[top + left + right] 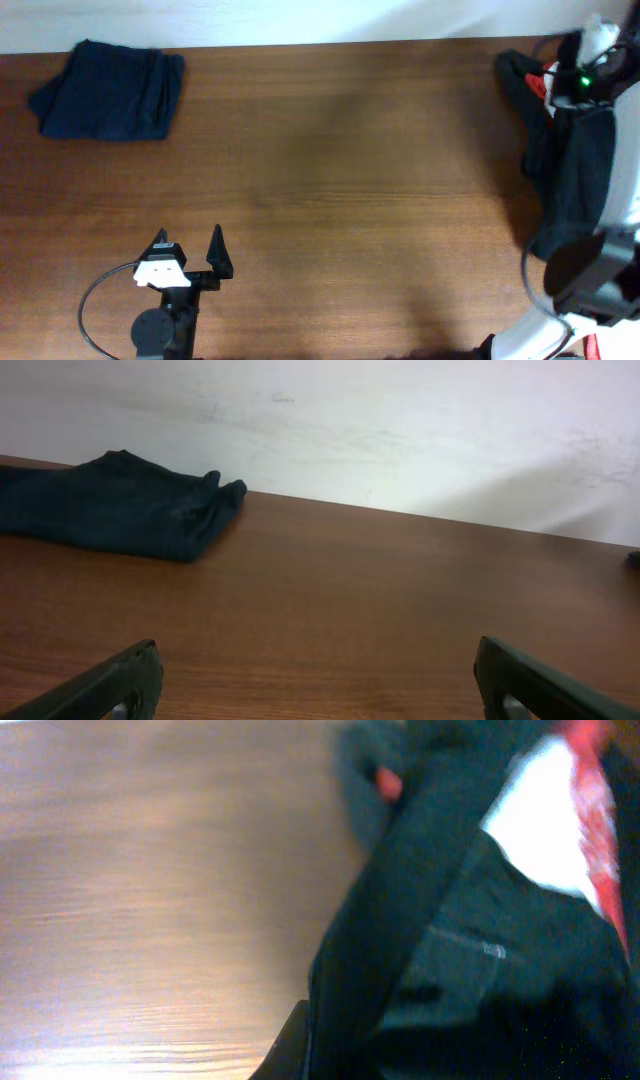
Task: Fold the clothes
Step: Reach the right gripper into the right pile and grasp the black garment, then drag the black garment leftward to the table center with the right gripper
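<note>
Your left gripper is wide open and empty over the brown wooden table by the white wall; for the right gripper you cannot tell

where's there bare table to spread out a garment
The wide middle of the table is bare, from the folded dark garment and the left gripper across to the clothes pile. The right edge is crowded with that pile.

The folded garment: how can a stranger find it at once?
Start at the wooden table, far left corner near the white wall. The folded garment lies there alone, flat and dark blue; the other clothes are a loose heap at the right edge.
</note>
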